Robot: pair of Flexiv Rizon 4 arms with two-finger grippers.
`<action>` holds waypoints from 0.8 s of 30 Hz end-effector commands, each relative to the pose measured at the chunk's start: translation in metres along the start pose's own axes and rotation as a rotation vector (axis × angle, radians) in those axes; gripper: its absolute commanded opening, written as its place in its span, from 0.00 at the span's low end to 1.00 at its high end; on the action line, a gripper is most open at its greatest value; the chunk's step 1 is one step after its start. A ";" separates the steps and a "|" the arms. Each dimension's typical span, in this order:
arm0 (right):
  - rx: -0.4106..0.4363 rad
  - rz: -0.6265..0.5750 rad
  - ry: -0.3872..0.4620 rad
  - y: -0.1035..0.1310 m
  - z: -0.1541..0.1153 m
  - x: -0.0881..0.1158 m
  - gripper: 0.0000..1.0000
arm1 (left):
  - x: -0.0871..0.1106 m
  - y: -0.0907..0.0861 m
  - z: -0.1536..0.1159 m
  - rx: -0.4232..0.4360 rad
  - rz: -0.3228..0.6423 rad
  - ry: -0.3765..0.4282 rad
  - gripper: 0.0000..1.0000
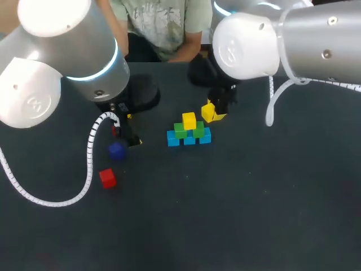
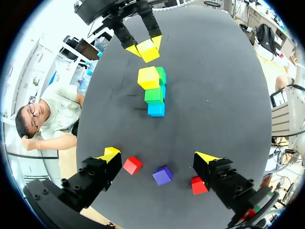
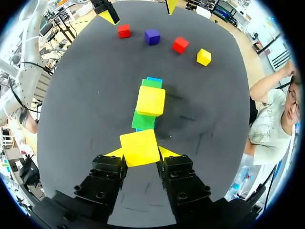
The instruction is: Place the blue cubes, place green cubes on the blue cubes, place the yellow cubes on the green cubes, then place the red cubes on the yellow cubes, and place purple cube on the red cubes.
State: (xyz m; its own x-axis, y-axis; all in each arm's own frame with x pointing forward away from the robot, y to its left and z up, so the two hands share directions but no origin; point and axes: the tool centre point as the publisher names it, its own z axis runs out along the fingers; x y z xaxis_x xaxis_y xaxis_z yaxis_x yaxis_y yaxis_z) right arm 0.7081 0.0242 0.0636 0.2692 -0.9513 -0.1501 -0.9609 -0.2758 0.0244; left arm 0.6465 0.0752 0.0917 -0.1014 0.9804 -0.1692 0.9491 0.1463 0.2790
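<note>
On a dark surface point(image 1: 254, 214), the right arm point(image 1: 316, 45) hangs over the far middle while the left arm point(image 1: 67, 45) stands well apart at the left. Between them sits the half-built stack point(image 1: 189, 131): a row of three blue cubes point(image 1: 189, 139) running left to right, two green cubes point(image 1: 180, 131) on top of it and one yellow cube point(image 1: 189, 120) crowning the green. The right end effector point(image 3: 141, 152) is clenched on a second yellow cube point(image 3: 139, 147), a finger pressed to each side, just far and right of the stack and apparently raised off the surface. Seen from its wrist, the row runs straight ahead of the fingers, end-on. The left end effector point(image 2: 158, 155) is spread wide and empty, with two red cubes point(image 2: 132, 165) and the purple cube point(image 2: 162, 175) lying on the surface between and beside its fingers. A spare yellow cube point(image 3: 203, 57) rests just beyond them. The right arm is plainly the nearer one, and its coming move looks to be a short carry to the right, away from the stack. A nudge to the stack could topple the placed yellow.
</note>
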 end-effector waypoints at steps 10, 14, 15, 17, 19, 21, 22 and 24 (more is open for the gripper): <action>-0.013 0.144 -0.022 -0.015 0.007 0.019 0.00 | 0.001 0.001 0.000 0.003 0.003 -0.004 1.00; 0.000 0.256 -0.024 -0.015 0.003 0.031 0.00 | 0.001 0.001 0.000 0.003 0.003 -0.004 1.00; 0.011 0.279 -0.020 -0.015 0.002 0.033 0.00 | 0.001 0.001 0.000 0.003 0.003 -0.004 1.00; 0.016 0.310 -0.044 -0.015 0.000 0.034 0.00 | 0.001 0.001 0.000 0.003 0.003 -0.004 1.00; 0.016 0.342 -0.046 -0.012 0.000 0.033 0.00 | 0.001 0.001 0.000 0.003 0.003 -0.004 1.00; 0.013 0.351 -0.030 -0.008 0.003 0.028 0.00 | 0.001 0.001 0.000 0.003 0.003 -0.004 1.00; 0.015 0.351 -0.032 -0.005 0.004 0.027 0.00 | 0.001 0.001 0.000 0.003 0.003 -0.004 1.00; 0.020 0.361 -0.028 -0.001 0.007 0.024 0.00 | 0.001 0.001 0.000 0.003 0.003 -0.004 1.00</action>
State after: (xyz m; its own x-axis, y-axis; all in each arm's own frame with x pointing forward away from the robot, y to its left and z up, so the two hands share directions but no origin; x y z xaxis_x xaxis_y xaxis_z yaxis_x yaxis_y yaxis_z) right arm 0.7256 0.0005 0.0547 -0.0839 -0.9824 -0.1672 -0.9937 0.0700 0.0873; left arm 0.6465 0.0752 0.0918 -0.1013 0.9804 -0.1692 0.9491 0.1463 0.2790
